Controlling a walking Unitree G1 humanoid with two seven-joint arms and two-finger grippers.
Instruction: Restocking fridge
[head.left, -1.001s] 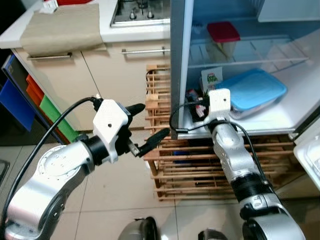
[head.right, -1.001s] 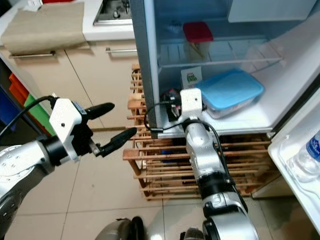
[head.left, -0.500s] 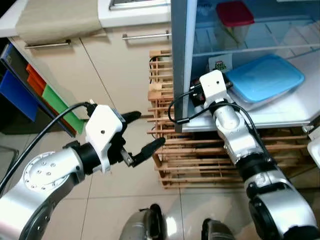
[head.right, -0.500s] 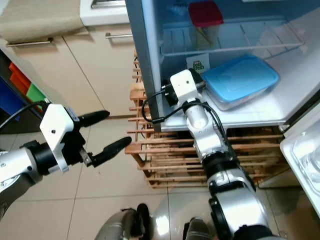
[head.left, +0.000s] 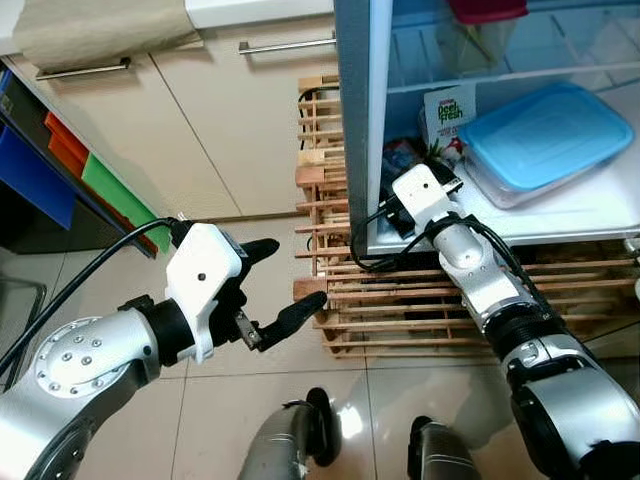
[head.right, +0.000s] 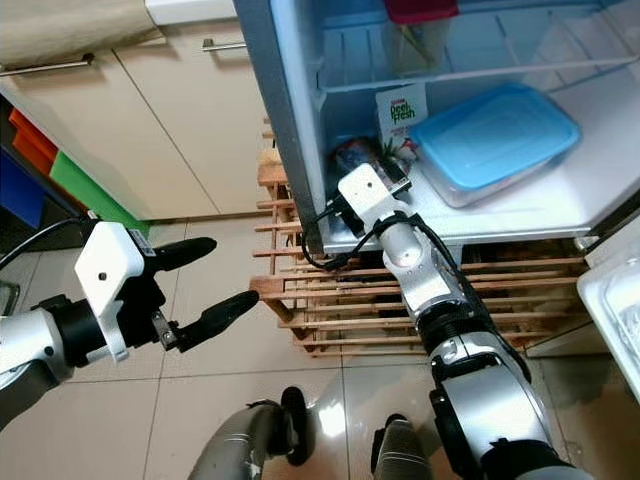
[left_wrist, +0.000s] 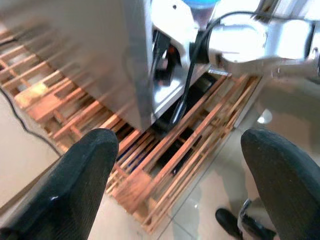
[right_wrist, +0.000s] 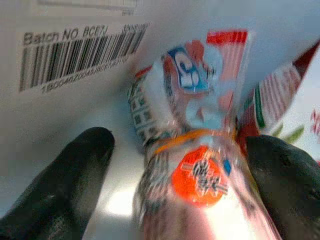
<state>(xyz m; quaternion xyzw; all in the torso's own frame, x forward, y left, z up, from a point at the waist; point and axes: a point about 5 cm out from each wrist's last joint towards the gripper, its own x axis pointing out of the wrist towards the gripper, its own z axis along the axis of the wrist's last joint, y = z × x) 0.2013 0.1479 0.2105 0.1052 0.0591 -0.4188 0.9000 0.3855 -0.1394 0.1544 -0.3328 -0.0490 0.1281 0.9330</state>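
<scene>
The fridge (head.left: 352, 120) is standing open, and we are reaching our right tool (right_wrist: 175, 165) onto its lower shelf (head.left: 590, 205), near the fridge's front left corner, beside the green-labelled carton (head.left: 449, 107) and the blue-lidded container (head.left: 545, 135). In the right wrist view a crinkled packet (right_wrist: 197, 150) with a red and orange label is lying between the spread fingers (right_wrist: 70, 175), which are standing on either side without clearly pressing it, so we are judging the tool open around it. We are reading this as the placing step; the next move is calling for a straight withdrawal out of the fridge without dragging the packet or nudging the carton. Our left tool (head.left: 270, 285) is hovering open and empty outside the fridge, in front of the wooden rack (head.left: 330, 320) under it. The head views are showing the packet (head.right: 357, 155) only dimly; the wrist view is giving its label and the barcode behind it.
</scene>
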